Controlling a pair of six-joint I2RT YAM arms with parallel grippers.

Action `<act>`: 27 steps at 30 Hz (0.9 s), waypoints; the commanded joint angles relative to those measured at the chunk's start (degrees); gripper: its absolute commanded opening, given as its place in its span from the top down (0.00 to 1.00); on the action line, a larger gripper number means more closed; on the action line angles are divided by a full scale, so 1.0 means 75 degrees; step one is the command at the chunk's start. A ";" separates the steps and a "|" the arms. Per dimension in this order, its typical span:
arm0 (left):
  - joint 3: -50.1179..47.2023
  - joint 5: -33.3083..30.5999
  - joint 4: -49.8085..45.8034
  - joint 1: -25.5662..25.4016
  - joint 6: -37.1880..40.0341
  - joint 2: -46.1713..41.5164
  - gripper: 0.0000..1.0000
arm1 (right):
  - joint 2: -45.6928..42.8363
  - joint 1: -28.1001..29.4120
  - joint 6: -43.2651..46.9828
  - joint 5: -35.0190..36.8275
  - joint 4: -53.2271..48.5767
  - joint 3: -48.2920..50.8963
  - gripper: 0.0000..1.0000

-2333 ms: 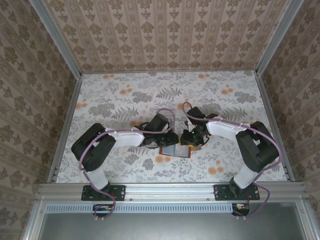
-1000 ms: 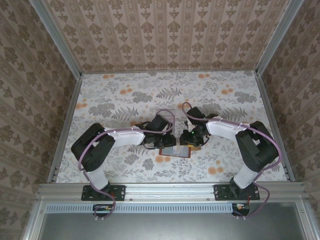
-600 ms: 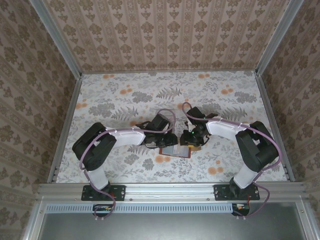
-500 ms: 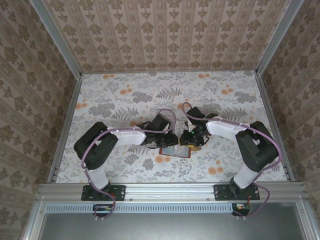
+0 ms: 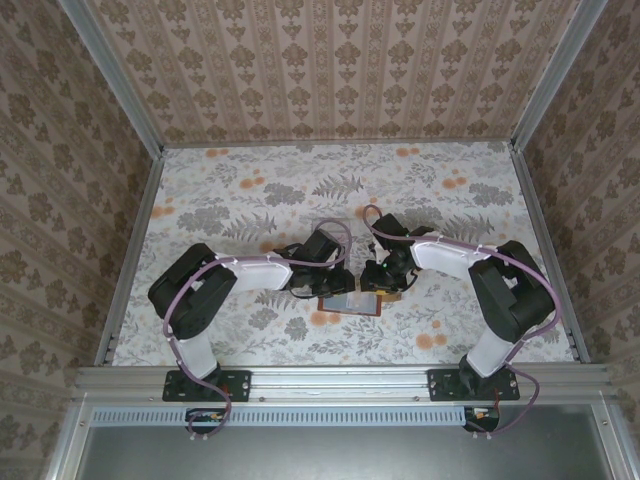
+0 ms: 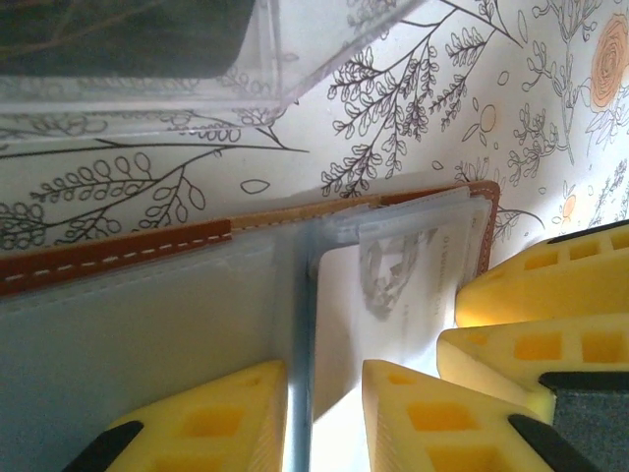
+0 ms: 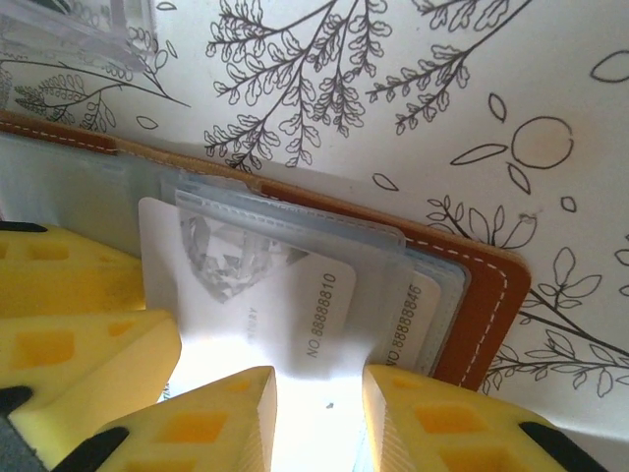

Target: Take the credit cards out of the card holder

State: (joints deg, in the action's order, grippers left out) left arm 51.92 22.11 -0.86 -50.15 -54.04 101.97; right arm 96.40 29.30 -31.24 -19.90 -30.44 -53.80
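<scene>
On the floral counter (image 5: 250, 190), the card holder (image 7: 472, 285) lies open and flat. The left gripper (image 6: 322, 383), jaws slightly apart, straddles its grey centre fold. The right gripper (image 7: 319, 388), jaws likewise slightly parted, rests on the credit cards (image 7: 314, 305) jutting from its pocket.

Since the earliest view, we see that the left arm's elbow (image 5: 195, 290) has slid a little to the right, toward the card holder (image 5: 352, 301). The right arm's elbow (image 5: 510, 285) has drawn slightly in to the left, but the right gripper (image 5: 376, 282) has stayed in place.
</scene>
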 commanded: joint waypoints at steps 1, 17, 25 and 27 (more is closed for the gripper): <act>0.0004 0.0098 0.0089 0.0013 0.0018 0.0091 0.79 | 0.0235 0.0059 0.0099 0.0122 -0.0219 -0.0118 0.69; -0.0450 -0.0197 -0.0153 0.0191 0.0084 -0.0606 0.97 | 0.0351 0.0073 0.0367 0.1104 -0.0728 -0.0242 0.73; -0.0447 -0.0485 -0.0806 0.0248 0.0355 -0.1162 0.97 | 0.0317 0.0076 0.0388 0.1131 -0.0736 -0.0268 0.73; -0.0402 -0.0576 -0.1007 0.0243 0.0413 -0.1291 0.97 | 0.0303 0.0078 0.0392 0.1110 -0.0747 -0.0300 0.73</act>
State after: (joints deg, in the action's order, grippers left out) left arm 49.01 20.12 -3.70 -48.64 -53.08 94.52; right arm 97.47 29.91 -29.08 -15.79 -32.99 -55.66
